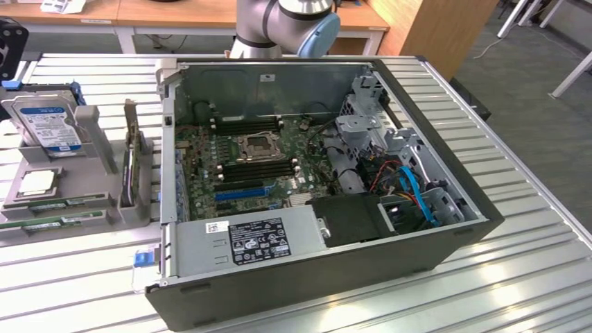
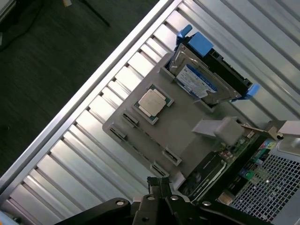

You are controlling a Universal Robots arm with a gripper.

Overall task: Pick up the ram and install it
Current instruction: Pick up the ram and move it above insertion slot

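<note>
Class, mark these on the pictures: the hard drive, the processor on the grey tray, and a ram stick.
hard drive (image 1: pixel 48 123), exterior view, on its blue-and-white label.
processor (image 2: pixel 152 102), wrist view, middle of its metal lid.
ram stick (image 1: pixel 69 202), exterior view, on its green board.

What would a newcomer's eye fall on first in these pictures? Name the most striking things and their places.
The open computer case stands mid-table, its green motherboard laid bare. On the exterior view's left, a grey holder props up a hard drive with a blue-and-white label. In the wrist view the shut gripper hangs above that holder.
</note>
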